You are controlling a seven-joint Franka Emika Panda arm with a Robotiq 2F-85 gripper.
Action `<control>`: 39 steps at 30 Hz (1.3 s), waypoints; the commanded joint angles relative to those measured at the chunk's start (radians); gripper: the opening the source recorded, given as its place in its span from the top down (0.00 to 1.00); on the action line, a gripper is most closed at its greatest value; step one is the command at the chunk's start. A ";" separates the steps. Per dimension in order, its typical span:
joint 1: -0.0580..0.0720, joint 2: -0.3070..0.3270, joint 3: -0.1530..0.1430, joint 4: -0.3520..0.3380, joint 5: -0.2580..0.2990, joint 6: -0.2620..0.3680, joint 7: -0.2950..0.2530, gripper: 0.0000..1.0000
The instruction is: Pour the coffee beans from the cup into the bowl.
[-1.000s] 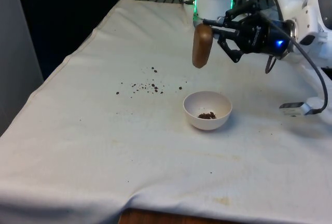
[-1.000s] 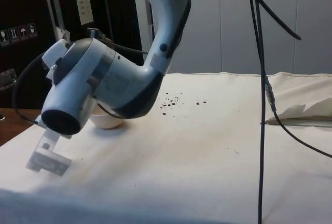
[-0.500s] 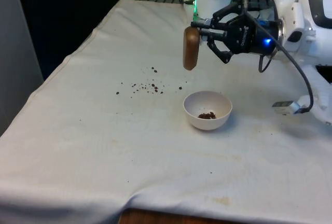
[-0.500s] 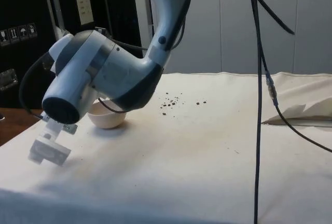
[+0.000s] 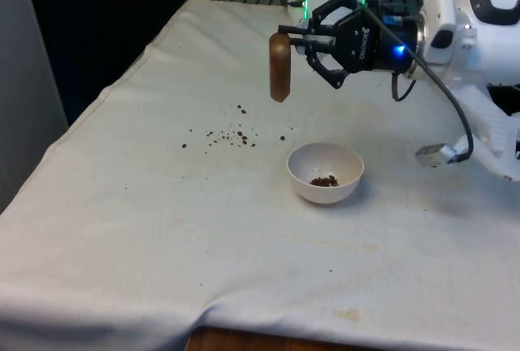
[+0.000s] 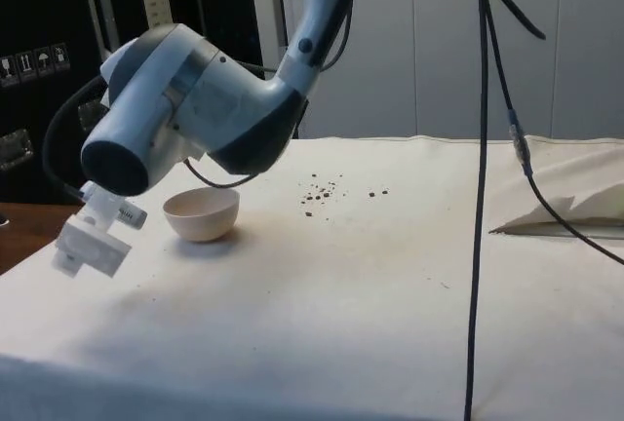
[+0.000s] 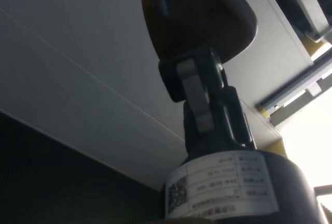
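– What's on my side view?
– I see the white arm point(image 6: 195, 114) hanging over the cloth-covered table point(image 6: 370, 294), with the pale bowl point(image 6: 201, 214) sitting just below it.
– Any spill?
– Dark beans point(image 6: 327, 192) lie scattered on the cloth, apart from the bowl, and a black cable point(image 6: 478, 197) hangs down

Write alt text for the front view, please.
A robot gripper holds a brown cup in the air above scattered coffee beans on a white cloth. A white bowl nearby holds a few beans.
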 commanded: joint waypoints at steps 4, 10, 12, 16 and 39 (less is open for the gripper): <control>-0.024 -0.032 0.005 -0.026 0.015 0.037 0.005 1.00; -0.043 -0.070 0.000 -0.051 0.039 0.068 0.008 1.00; -0.045 -0.077 -0.002 -0.054 0.043 0.072 0.007 1.00; -0.054 -0.106 -0.008 -0.069 0.059 0.091 0.003 1.00; -0.088 -0.229 -0.060 -0.140 0.157 0.201 -0.003 1.00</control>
